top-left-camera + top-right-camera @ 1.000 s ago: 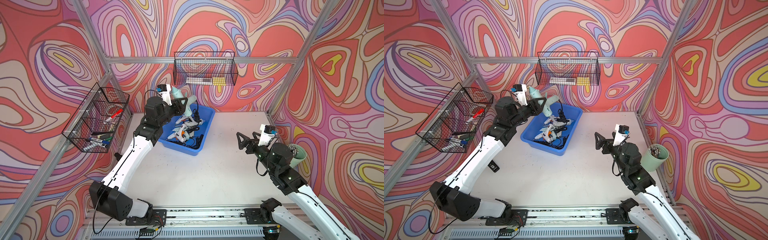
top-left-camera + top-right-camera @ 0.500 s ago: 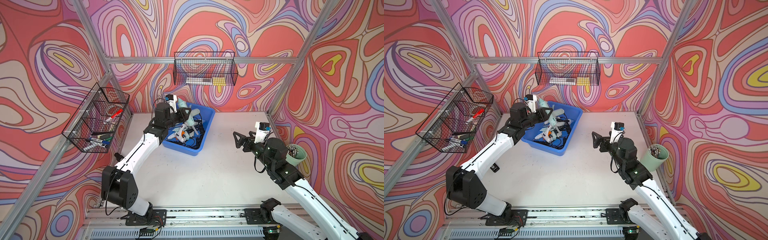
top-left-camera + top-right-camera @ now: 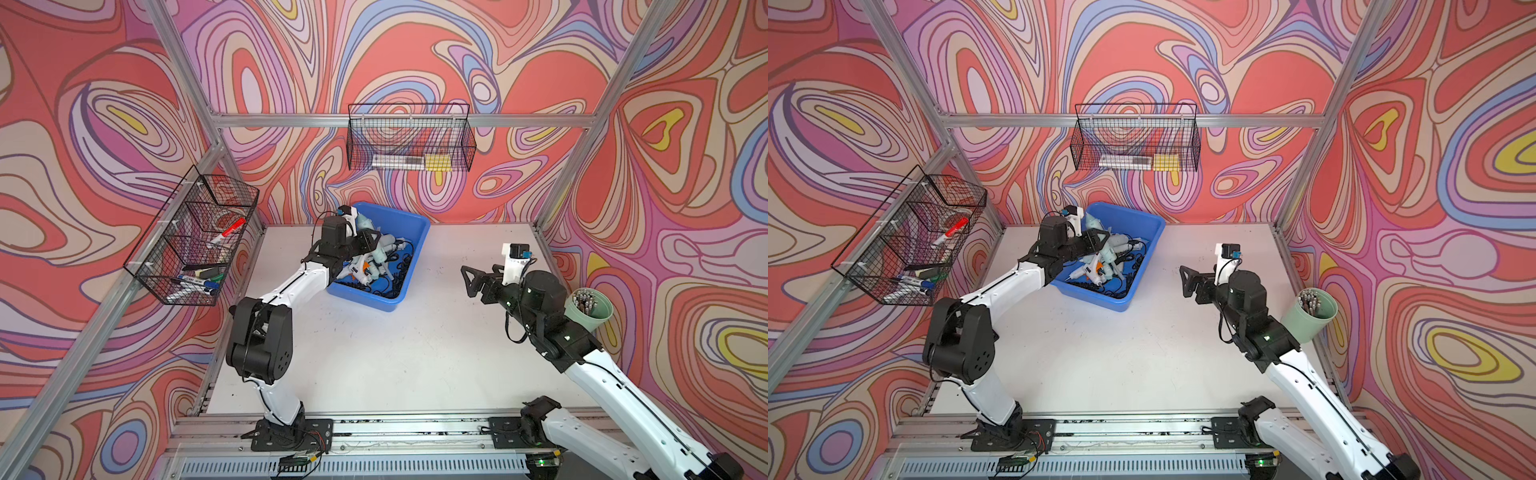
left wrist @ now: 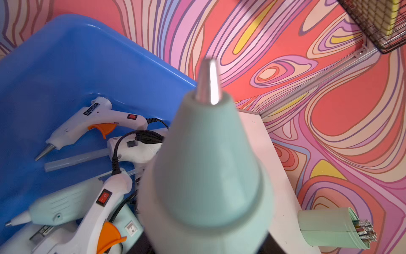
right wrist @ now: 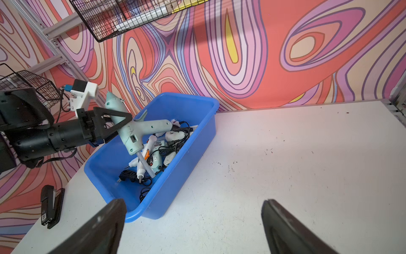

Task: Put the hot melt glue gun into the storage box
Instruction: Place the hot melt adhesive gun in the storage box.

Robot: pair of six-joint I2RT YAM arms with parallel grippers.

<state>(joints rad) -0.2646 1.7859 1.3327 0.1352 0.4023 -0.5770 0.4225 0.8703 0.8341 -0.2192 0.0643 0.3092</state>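
The hot melt glue gun (image 5: 131,132) is mint green with a silver nozzle that points up. My left gripper (image 5: 114,125) is shut on its barrel and holds it tilted over the left side of the storage box (image 5: 167,202). Its rear end with the glue stick reaches down among the guns lying inside. Both top views show the glue gun (image 3: 365,224) (image 3: 1096,226) in the left gripper (image 3: 368,245) (image 3: 1096,245) above the blue storage box (image 3: 374,301) (image 3: 1113,303). In the left wrist view the glue gun (image 4: 208,165) hides the jaws. My right gripper (image 3: 469,280) (image 3: 1187,282) (image 5: 193,202) is open and empty over the table, right of the box.
Several white and mint glue guns (image 4: 94,123) with black cords lie in the box. A mint-green cup (image 3: 590,307) stands at the table's right edge. A black stapler (image 5: 51,204) lies left of the box. Wire baskets (image 3: 195,241) (image 3: 409,141) hang on the walls.
My left arm has lowered the glue gun toward the inside of the box. The right gripper has shifted a little to the left, still open.
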